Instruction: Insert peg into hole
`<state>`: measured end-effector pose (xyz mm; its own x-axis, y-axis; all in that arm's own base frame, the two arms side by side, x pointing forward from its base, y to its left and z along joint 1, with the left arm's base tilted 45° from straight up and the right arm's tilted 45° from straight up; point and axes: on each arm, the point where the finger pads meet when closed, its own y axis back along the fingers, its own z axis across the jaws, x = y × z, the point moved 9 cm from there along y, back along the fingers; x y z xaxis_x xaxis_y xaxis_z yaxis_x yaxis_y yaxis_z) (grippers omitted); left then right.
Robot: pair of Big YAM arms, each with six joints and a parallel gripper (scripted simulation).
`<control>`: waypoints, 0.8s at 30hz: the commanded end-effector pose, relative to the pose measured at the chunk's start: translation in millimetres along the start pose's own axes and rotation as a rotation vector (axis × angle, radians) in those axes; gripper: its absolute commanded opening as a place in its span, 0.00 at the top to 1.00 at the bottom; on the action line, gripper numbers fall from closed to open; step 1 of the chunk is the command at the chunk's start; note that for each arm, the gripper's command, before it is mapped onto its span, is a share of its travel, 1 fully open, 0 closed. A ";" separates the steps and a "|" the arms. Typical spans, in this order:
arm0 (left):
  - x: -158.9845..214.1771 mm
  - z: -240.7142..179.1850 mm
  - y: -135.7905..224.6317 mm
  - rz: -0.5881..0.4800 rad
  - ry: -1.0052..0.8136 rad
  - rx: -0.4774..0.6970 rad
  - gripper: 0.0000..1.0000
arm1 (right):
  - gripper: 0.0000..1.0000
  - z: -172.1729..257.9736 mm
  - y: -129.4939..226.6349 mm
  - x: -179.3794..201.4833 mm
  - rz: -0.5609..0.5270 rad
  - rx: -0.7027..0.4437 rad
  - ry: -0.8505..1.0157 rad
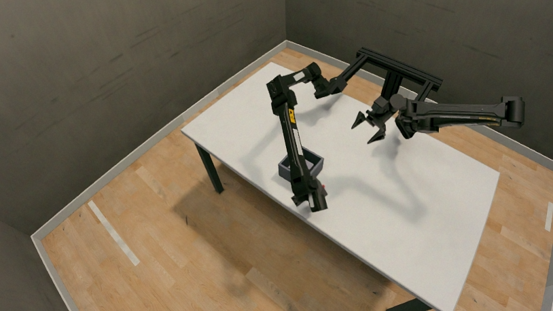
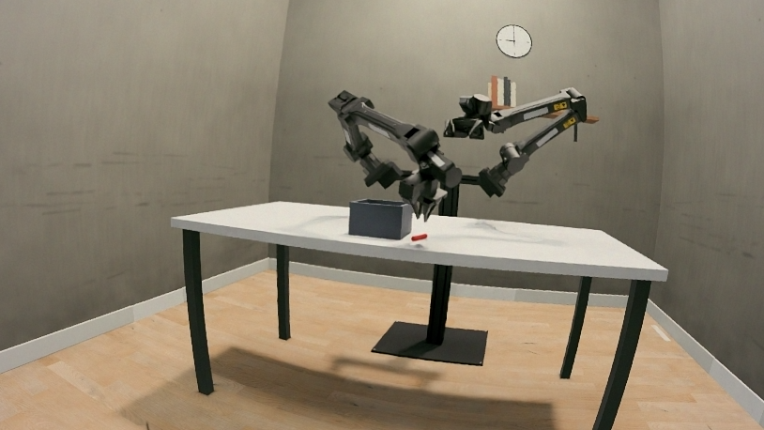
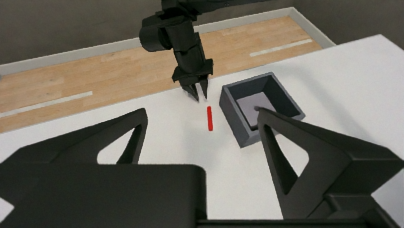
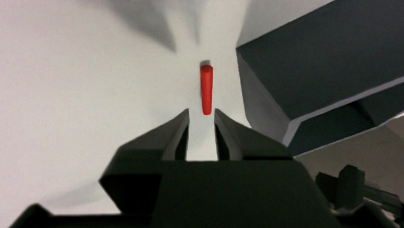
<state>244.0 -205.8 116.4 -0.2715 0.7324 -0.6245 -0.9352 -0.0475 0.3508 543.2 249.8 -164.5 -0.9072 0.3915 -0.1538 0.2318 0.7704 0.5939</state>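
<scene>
The red peg (image 2: 419,237) (image 3: 210,118) (image 4: 206,90) lies flat on the table beside the grey open box (image 1: 284,170) (image 2: 379,220) (image 3: 232,120) (image 4: 320,60). The light plate (image 3: 252,104) shows at the box's bottom, with a small dark spot near my left fingertip in the left wrist view. My right gripper (image 2: 422,218) (image 3: 202,98) (image 4: 201,114) is open by a narrow gap, empty, above the table and near one end of the peg. Its fingers are hidden in the top view. My left gripper (image 1: 360,135) (image 2: 464,134) (image 3: 202,113) is wide open and empty, high above the table.
The box's walls stand close beside the peg and the right gripper. The white table's (image 1: 425,247) (image 2: 534,251) long edge is near the right gripper. The right arm reaches over the box in the top view. The left arm is well apart from it.
</scene>
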 end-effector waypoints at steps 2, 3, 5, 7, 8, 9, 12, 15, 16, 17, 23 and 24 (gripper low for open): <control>-10.9 1.4 -2.1 -0.020 0.007 -0.005 0.00 | 0.75 2.5 8.3 -13.1 0.004 0.000 -0.047; -10.9 1.4 -2.1 -0.020 0.007 -0.005 0.00 | 0.75 2.5 8.3 -13.0 0.004 0.000 -0.043; -10.9 1.4 -2.1 -0.020 0.007 -0.005 0.00 | 0.75 -4.1 18.8 -18.9 -0.001 -0.016 -0.055; -10.9 1.4 -2.1 -0.020 0.007 -0.005 0.00 | 0.75 -4.1 18.8 -18.9 -0.001 -0.016 -0.055; -10.9 1.4 -2.1 -0.020 0.007 -0.005 0.00 | 0.75 -4.1 18.8 -18.9 -0.001 -0.016 -0.055; -10.9 1.4 -2.1 -0.020 0.007 -0.005 0.00 | 0.75 -4.1 18.8 -18.9 -0.001 -0.016 -0.055; -10.9 1.4 -2.1 -0.020 0.007 -0.005 0.00 | 0.75 -4.1 18.8 -18.9 -0.001 -0.016 -0.055; -10.9 1.4 -2.1 -0.020 0.007 -0.005 0.00 | 0.75 -6.9 7.6 -20.4 0.012 0.002 -0.062; -10.9 1.4 -2.1 -0.020 0.007 -0.005 0.00 | 0.75 -7.2 6.1 -21.1 0.013 0.004 -0.062; -10.9 1.4 -2.1 -0.020 0.007 -0.005 0.00 | 0.75 -5.9 2.0 -20.5 0.014 0.011 -0.059; -10.9 1.4 -2.1 -0.020 0.007 -0.005 0.00 | 0.75 2.2 -8.0 -10.1 0.009 0.033 -0.026; -10.9 1.4 -2.1 -0.020 0.007 -0.005 0.00 | 0.75 2.7 -8.7 -9.1 0.008 0.035 -0.028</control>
<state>244.0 -205.8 116.4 -0.2714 0.7325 -0.6243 -0.9352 -0.0475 0.3508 551.9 236.9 -165.6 -0.8911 0.4176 -0.1780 0.2487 0.7771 0.5782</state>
